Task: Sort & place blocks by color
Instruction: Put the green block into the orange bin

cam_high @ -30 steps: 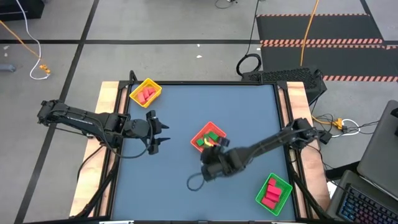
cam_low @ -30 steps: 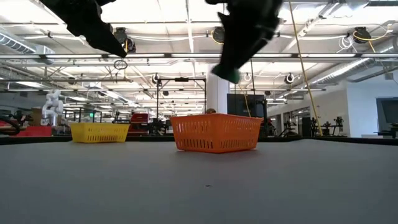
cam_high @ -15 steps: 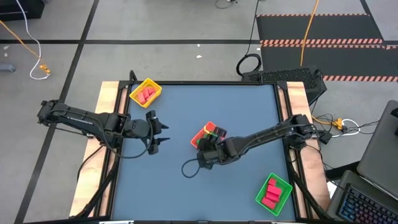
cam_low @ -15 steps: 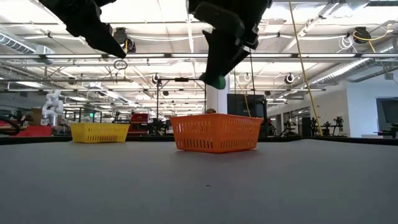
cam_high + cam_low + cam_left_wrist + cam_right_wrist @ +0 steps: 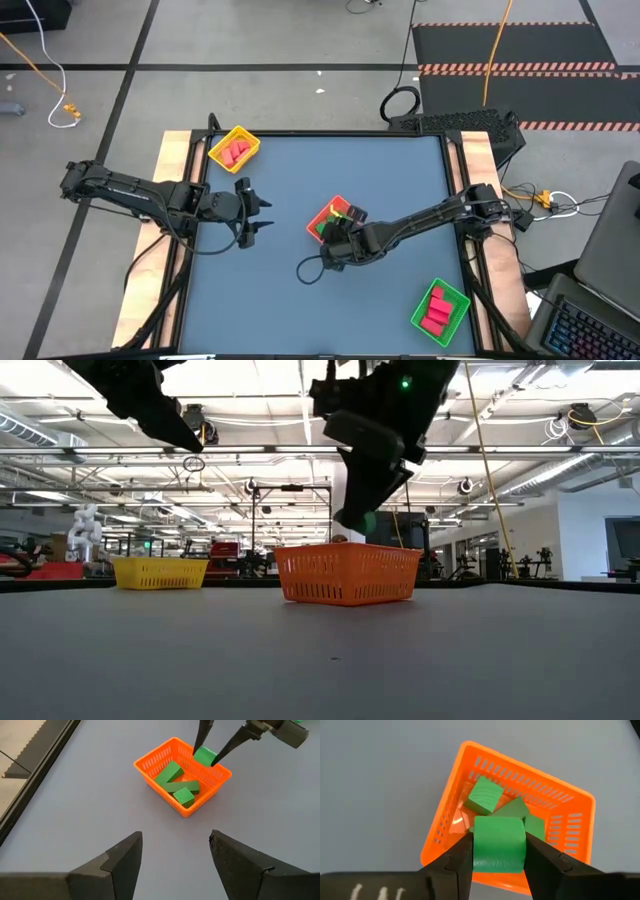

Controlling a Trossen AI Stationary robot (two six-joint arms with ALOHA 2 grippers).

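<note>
My right gripper point(image 5: 499, 851) is shut on a green block point(image 5: 499, 836) and hangs over the orange tray point(image 5: 318, 214) in the middle of the table. The low view shows the block point(image 5: 355, 518) above the tray's rim point(image 5: 345, 550). Three green blocks point(image 5: 175, 779) lie inside this tray. My left gripper point(image 5: 175, 857) stands open and empty above the table's left part point(image 5: 255, 215), facing the tray. My right gripper pinches the green block by two opposite sides point(image 5: 476, 845) between its two fingers. The fingers point(image 5: 202, 737) slant down from the table's right side. The block point(image 5: 205, 756) is lifted clear and hangs over the orange tray, above the blocks inside.
A yellow tray point(image 5: 248, 136) with red blocks stands at the far left corner. A green tray point(image 5: 452, 295) with red blocks stands at the near right corner. Bare table lies between my left gripper and the orange tray.
My right gripper has carried the green block toward the table's far left, over the orange tray, and has sunk lower toward its rim. It has stayed shut on the block.
</note>
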